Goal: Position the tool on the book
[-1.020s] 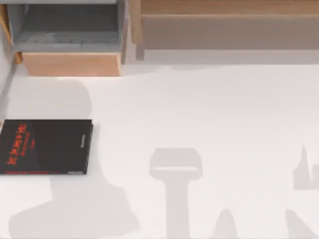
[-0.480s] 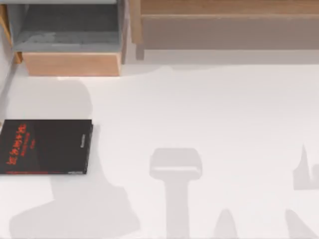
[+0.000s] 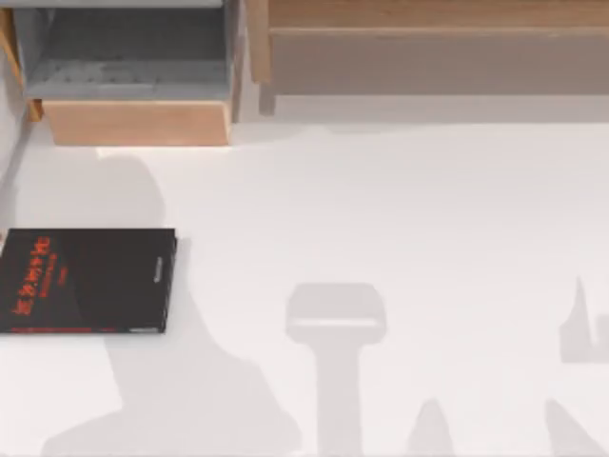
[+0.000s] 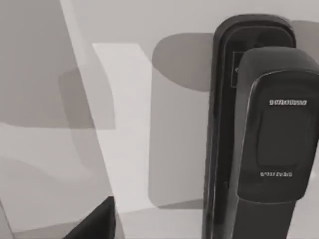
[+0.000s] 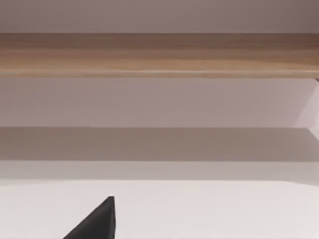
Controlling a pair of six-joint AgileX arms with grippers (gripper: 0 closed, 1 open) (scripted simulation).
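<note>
The flat black book with red lettering [image 3: 88, 281] lies at the white bench's [image 3: 400, 238] left edge. A black handheld scanner [image 4: 259, 134] looms just beside the left tool [image 4: 99, 224]. The right tool [image 5: 99, 219] faces a wooden shelf [image 5: 159, 55]. Open or closed, I cannot tell for either.

You see the black book [image 3: 88, 281] lying flat on the white tabletop [image 3: 400, 228], well below the wooden drawer box [image 3: 133, 76].

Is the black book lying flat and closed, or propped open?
Flat and closed: the book shows one black cover with red lettering on the table.
</note>
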